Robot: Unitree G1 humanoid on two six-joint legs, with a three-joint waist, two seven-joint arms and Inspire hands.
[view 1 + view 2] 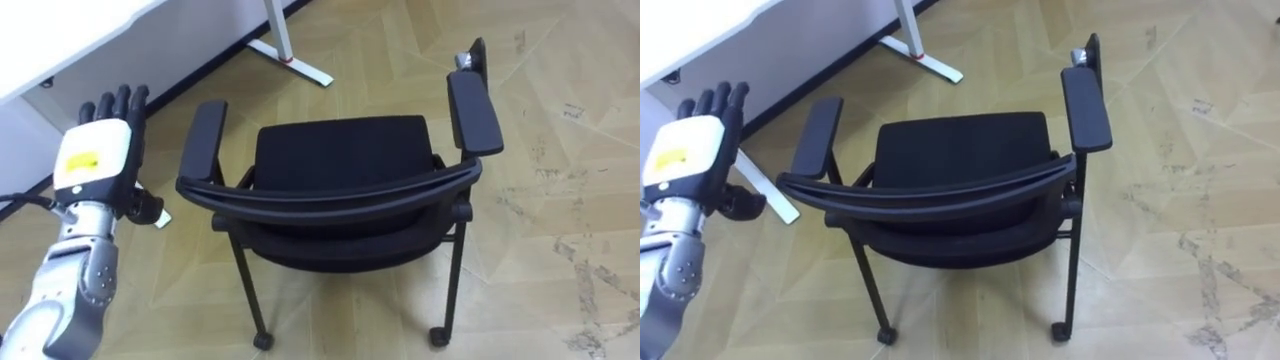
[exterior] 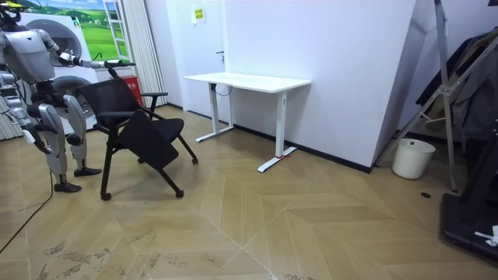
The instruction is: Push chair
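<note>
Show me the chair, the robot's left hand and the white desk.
chair (image 1: 340,150), left eye view, on the seat.
left hand (image 1: 95,160), left eye view, on the hand's back.
white desk (image 2: 249,80), room view, on the tabletop.

stands at the room view's left edge on a herringbone wood floor (image 2: 257,225), just behind a black chair with armrests (image 2: 105,97). holds the left robot hand (image 2: 118,62) out at chest height, to the left of the chair, not touching it. faces toward a white desk (image 2: 247,80) set against a white wall (image 2: 342,78), well beyond the chair. farther right: a white bucket (image 2: 413,158) on the floor, beside a metal stand (image 2: 443,93) hung with dark clothing (image 2: 478,85). at upper left, behind the robot: a landscape poster (image 2: 70,12).
</note>
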